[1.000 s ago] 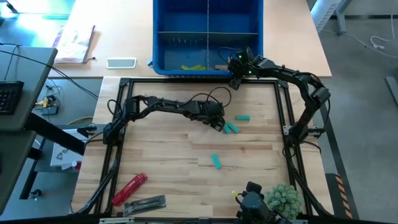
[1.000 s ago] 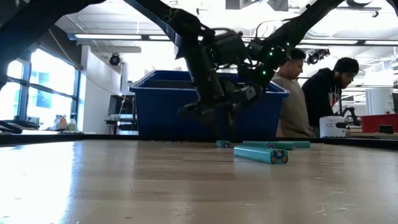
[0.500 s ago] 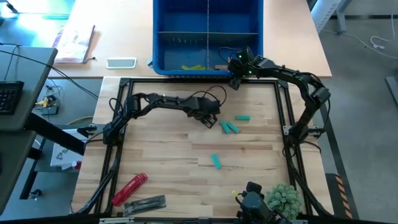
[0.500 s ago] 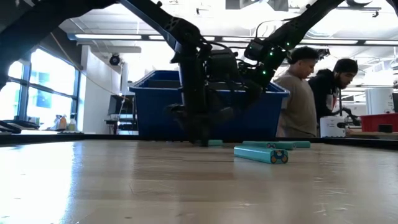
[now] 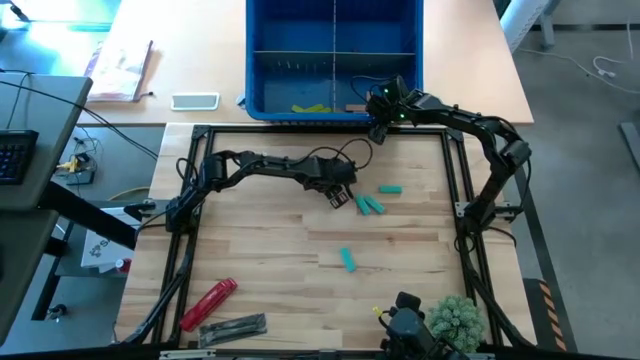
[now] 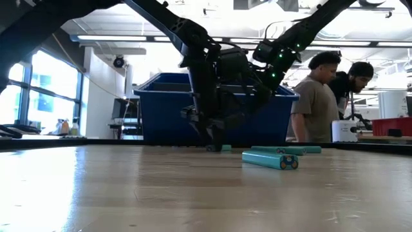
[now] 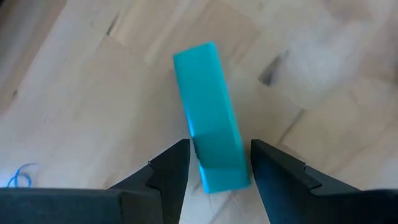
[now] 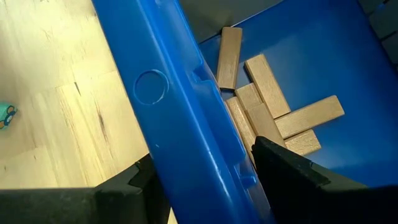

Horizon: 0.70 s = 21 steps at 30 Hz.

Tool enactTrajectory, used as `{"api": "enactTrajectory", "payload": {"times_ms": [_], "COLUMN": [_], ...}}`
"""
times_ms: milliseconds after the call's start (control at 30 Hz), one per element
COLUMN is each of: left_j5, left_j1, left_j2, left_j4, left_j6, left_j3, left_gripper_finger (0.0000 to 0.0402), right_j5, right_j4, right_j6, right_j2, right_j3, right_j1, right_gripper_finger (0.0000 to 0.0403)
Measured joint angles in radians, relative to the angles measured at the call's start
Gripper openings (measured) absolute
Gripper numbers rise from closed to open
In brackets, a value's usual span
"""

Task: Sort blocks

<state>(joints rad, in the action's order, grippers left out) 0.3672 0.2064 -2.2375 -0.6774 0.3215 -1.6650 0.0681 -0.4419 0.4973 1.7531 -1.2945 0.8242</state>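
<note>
My left gripper (image 7: 214, 163) sat low, fingers parted around a teal block (image 7: 208, 112) mid-table, not yet clamped. Right gripper (image 8: 205, 171) hung open and empty over the blue bin's (image 5: 262, 75) near wall. Next, I judged: close, lift, carry to the bin.

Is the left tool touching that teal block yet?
Cannot tell. In the left wrist view the teal block sits between the left tool's open fingers; neither contact nor gap is plain.
</note>
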Motion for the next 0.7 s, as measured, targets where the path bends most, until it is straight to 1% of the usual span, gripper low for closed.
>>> {"api": "enactTrajectory", "payload": {"times_ms": [267,367,533,700], "left_j5": [0.019,-0.017,-0.109,-0.106], "left_j1": [0.018,0.022,0.032,0.03], "left_j2": [0.0,-0.003,-0.034,-0.057], "left_j4": [0.02,0.014,0.031,0.036], "left_j6": [0.047,0.093,0.09,0.025], "left_j3": [0.0,0.0,-0.005,-0.006], "left_gripper_finger": [0.0152,0.0152,0.0152,0.0152], "right_j5": [0.0,0.0,0.0,-0.001], "right_j4": [0.0,0.0,0.0,0.0], "right_j6": [0.0,0.0,0.0,0.0], "right_j2": [0.0,0.0,0.0,0.0], "right_j3": [0.0,0.0,0.0,0.0], "right_j1": [0.0,0.0,0.0,0.0], "right_gripper_finger": [0.0194,0.0194,0.0194,0.0194]}}
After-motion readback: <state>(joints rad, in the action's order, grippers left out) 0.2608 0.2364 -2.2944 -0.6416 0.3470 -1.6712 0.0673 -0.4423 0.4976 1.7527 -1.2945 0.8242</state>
